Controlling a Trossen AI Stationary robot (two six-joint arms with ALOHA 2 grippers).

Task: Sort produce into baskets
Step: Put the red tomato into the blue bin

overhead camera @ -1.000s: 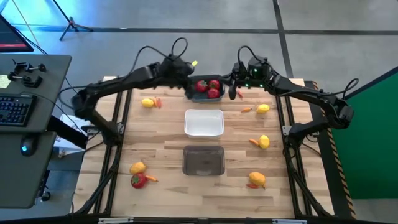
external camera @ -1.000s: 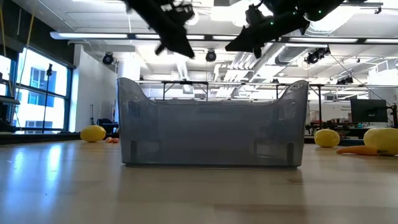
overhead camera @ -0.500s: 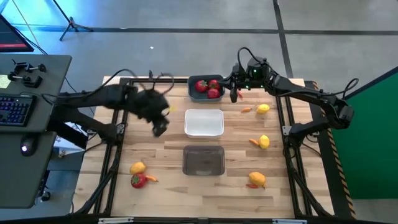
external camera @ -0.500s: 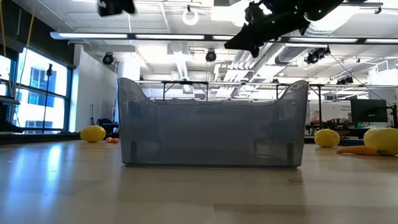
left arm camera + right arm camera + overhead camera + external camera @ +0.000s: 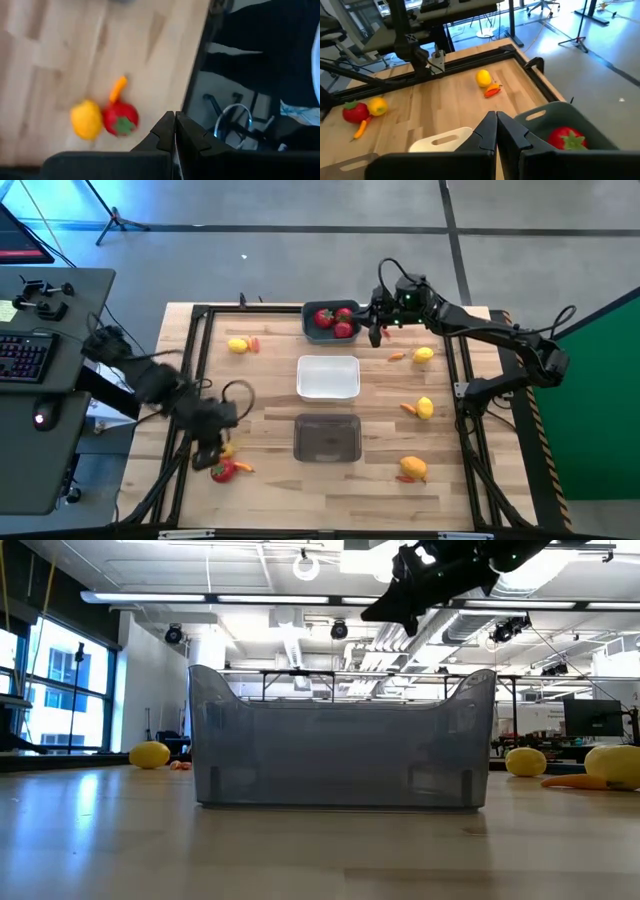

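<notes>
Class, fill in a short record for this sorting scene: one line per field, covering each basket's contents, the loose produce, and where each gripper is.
blue basket: three strawberries
white basket: nothing in it
grey basket: nothing seen in it
loose lemons: five on the table
loose strawberry: near left corner, beside a lemon and a carrot
left gripper: shut, above that cluster
right gripper: shut, beside the blue basket

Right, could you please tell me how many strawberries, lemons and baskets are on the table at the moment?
Strawberries: 4
Lemons: 5
Baskets: 3
Total: 12
</notes>
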